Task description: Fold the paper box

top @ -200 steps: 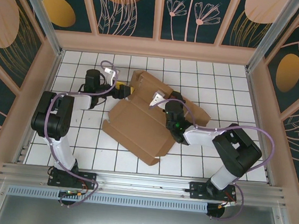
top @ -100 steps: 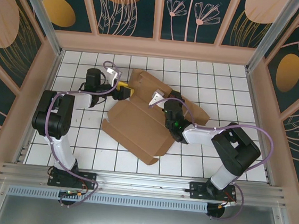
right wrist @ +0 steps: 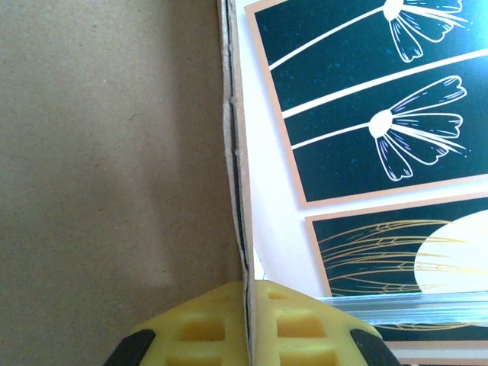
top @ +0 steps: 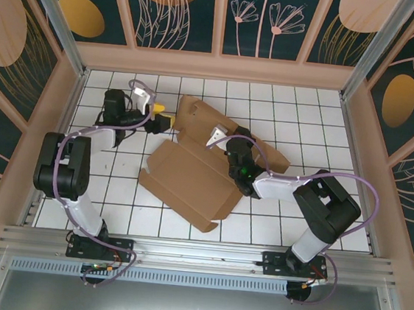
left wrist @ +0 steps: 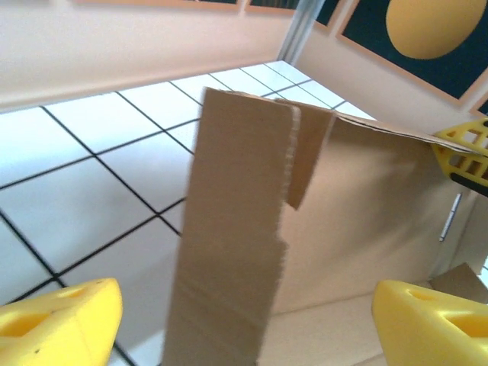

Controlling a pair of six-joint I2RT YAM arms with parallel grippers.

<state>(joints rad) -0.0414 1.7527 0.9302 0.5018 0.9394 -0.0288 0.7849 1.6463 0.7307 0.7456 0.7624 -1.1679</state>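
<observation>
The paper box (top: 190, 172) is a brown cardboard sheet, partly folded, in the middle of the white tiled floor. Its back panels stand up and its front panel lies flat. My left gripper (top: 162, 118) is at the box's back left corner, open. In the left wrist view a narrow upright flap (left wrist: 236, 229) stands in the gap between the yellow fingers (left wrist: 61, 324) without touching them. My right gripper (top: 230, 144) is over the box's middle right, shut on the thin edge of a cardboard panel (right wrist: 114, 152). Its yellow pads (right wrist: 206, 328) are pressed together on that edge.
Patterned walls (top: 221, 16) close the tiled floor (top: 293, 112) in at the back and both sides. An aluminium rail (top: 196, 254) runs along the front by the arm bases. Bare tiles lie left of the box and at the back right.
My left arm has swung left and back, so its gripper now sits a little further from the box's middle. The box's front left corner has shifted slightly. The right gripper keeps its grip.
</observation>
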